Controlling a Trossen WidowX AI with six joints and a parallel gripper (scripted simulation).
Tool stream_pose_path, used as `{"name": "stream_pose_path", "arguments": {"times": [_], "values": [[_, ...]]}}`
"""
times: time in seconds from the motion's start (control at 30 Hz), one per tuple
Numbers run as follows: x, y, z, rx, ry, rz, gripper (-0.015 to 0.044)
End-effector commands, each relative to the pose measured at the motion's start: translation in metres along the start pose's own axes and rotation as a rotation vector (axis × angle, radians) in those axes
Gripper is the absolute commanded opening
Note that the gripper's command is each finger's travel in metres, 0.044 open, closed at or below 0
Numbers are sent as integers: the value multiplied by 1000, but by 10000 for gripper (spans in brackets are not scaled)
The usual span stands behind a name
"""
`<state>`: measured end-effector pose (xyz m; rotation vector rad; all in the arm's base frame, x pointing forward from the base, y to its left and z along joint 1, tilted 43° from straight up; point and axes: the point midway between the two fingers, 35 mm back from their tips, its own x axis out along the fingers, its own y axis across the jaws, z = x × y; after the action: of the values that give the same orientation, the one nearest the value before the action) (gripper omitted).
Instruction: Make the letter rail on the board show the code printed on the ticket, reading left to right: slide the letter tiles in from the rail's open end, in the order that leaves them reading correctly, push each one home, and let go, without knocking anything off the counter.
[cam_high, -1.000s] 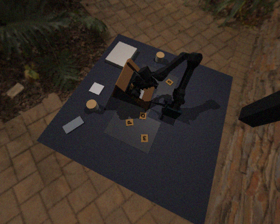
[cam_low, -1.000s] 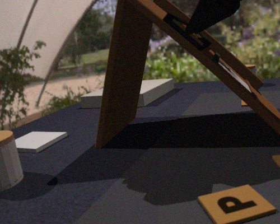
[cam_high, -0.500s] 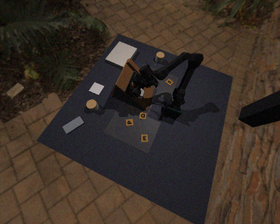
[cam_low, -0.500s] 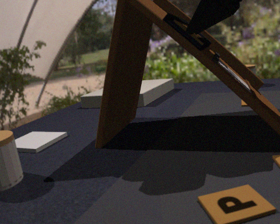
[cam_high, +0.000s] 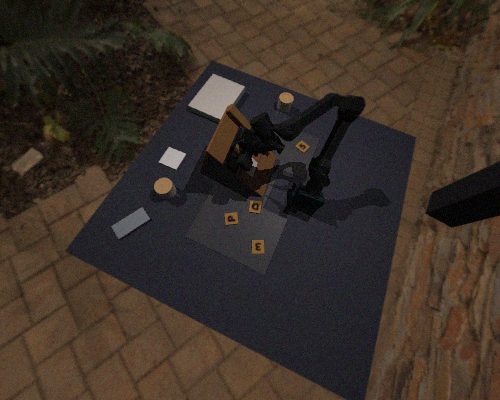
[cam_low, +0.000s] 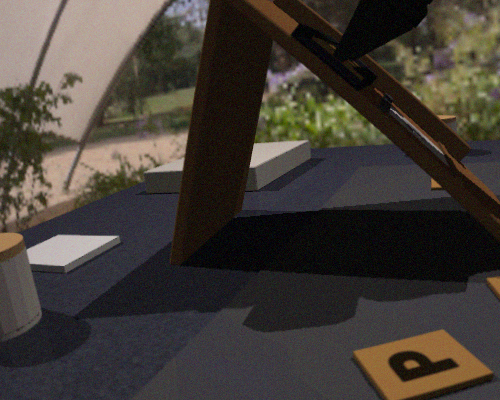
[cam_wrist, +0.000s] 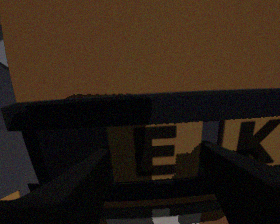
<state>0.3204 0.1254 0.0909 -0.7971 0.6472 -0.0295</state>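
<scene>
So the biggest thing here is the bench (cam_high: 320, 280) (cam_low: 125, 220), dark blue on top, with a greyish patch across part of it. The black arm (cam_high: 336, 137) stands on it and reaches over to a slanted wooden board (cam_high: 223, 137) (cam_low: 220, 115) (cam_wrist: 145, 50), which is propped up like an easel. A thick off-white slab (cam_high: 217, 96) (cam_low: 280, 157) lies flat near the board, by the bench's edge.

The dark letter rail (cam_low: 335, 59) (cam_wrist: 200, 106) runs across the board's sloping face. In the wrist view an E tile (cam_wrist: 162, 150) sits in it, with a K tile (cam_wrist: 257, 142) to the right and a gap between the two. The jaws are clamped on the E tile, one finger at each side of it, pretty dark in there tbh.

Two pale cylinders with tan tops are around: one (cam_high: 285, 102) past the board near the far edge, the other (cam_high: 164, 188) (cam_low: 15, 290) near a grey-blue bar (cam_high: 131, 223). A thin white square (cam_high: 172, 158) (cam_low: 72, 251) lies flat between that second one and the slab.

Smallest stuff: four loose letter tiles flat on the bench. The P tile (cam_high: 231, 218) (cam_low: 422, 367) is near the D tile (cam_high: 255, 206), the tile that looks like a 3 or an E (cam_high: 258, 246) is farther from the board, and the S-looking tile (cam_high: 302, 146) is over by the arm. Can't make out the ticket's code.
</scene>
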Motion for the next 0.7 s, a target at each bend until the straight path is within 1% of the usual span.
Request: {"name": "stream_pose_path", "arguments": {"times": [0.0,0.2,0.57,0.67], "values": [[0,-3,0,-7,0,2,0],[0,-6,0,-7,0,2,0],[-4,-5,0,-6,0,2,289],[-8,-5,0,-7,1,3,295]]}}
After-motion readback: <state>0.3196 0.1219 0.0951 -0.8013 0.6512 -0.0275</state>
